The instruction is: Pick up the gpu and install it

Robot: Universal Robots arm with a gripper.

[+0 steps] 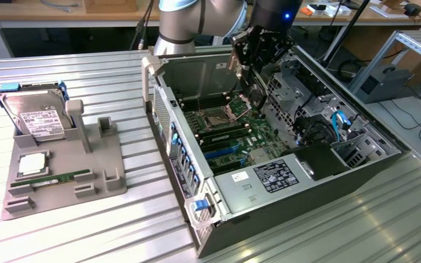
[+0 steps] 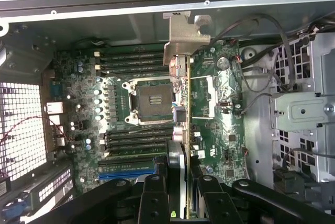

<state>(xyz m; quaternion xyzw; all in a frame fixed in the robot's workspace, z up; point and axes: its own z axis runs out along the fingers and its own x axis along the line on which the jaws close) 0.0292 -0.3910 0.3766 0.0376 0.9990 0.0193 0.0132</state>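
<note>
Gripper (image 2: 178, 185): its 2 fingers (image 2: 154, 190) are clamped on the gpu (image 2: 181, 109), held edge-on over the motherboard (image 2: 222, 130). It looks light, stiff and fragile (grip the card's edges, not its components). The bracket (image 2: 184, 33) is at its far end.

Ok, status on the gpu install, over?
Gripper shut on gpu. Card edge-on above motherboard in open case, not seated. Nothing seen between card and board.

Exterior view high, oblique; wrist view (close) looks onto shared motherboard (image 2: 217, 130).
</note>
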